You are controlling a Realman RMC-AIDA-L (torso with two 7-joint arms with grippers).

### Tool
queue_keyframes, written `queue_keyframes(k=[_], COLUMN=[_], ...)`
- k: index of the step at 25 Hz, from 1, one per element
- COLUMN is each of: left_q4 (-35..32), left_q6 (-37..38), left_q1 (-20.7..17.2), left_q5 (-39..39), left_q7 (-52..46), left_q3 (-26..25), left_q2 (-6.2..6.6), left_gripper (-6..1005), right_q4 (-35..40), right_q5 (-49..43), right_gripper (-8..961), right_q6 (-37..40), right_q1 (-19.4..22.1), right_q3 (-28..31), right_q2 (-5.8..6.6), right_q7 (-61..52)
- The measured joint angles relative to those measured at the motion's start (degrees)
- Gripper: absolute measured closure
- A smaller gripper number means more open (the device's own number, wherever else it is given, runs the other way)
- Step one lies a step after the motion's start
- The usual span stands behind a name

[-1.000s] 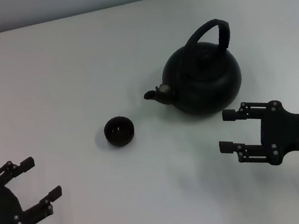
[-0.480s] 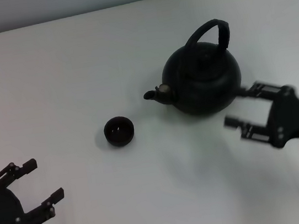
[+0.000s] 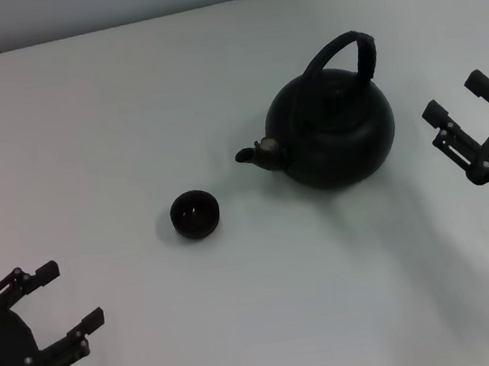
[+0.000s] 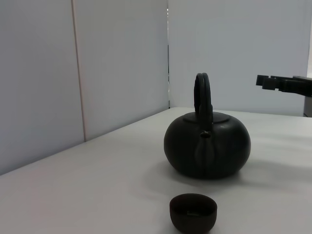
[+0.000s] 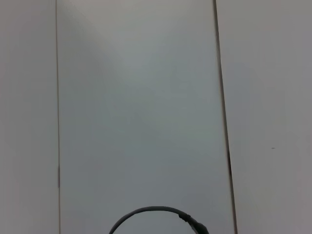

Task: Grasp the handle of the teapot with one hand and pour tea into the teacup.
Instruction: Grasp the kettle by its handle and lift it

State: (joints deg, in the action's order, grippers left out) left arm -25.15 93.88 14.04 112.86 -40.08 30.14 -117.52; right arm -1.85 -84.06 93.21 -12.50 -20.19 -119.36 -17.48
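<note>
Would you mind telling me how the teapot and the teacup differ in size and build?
The teapot is far bigger than the teacup. The teapot has a spout and an arched handle; the teacup has neither. The teapot is closed on top; the teacup is open. Both are dark, round and upright on the table.

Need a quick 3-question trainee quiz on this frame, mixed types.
1. True or false: the right gripper is shut on the handle.
2. The teapot spout points toward: A) the teacup B) the right gripper C) the far wall.
3. Fill in: the left gripper, jaws open, sits near the table's ___ corner.

Key: 1 false, its jaws are open and beside the teapot, clear of it. 2 A. 3 near-left.
</note>
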Motion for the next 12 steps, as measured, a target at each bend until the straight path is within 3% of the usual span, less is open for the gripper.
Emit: queue_keyframes(k=[6, 12], left_q4=[0.04, 0.32], left_q6=[0.07, 0.08], left_q1=[-0.10, -0.25], left_q5=[-0.06, -0.10], left_q7=[0.00, 0.20], left_q3=[-0.17, -0.71], left_q2=[-0.20, -0.32], left_gripper=[192, 192], right_q4=[0.71, 9.66], right_q5=[0.15, -2.64], right_gripper=[286, 286], right_q6=[-0.27, -4.45], right_q1=[-0.23, -2.74], right_q3=[0.05, -0.89], right_q2=[0.28, 0.37], right_q7=[-0.67, -11.75])
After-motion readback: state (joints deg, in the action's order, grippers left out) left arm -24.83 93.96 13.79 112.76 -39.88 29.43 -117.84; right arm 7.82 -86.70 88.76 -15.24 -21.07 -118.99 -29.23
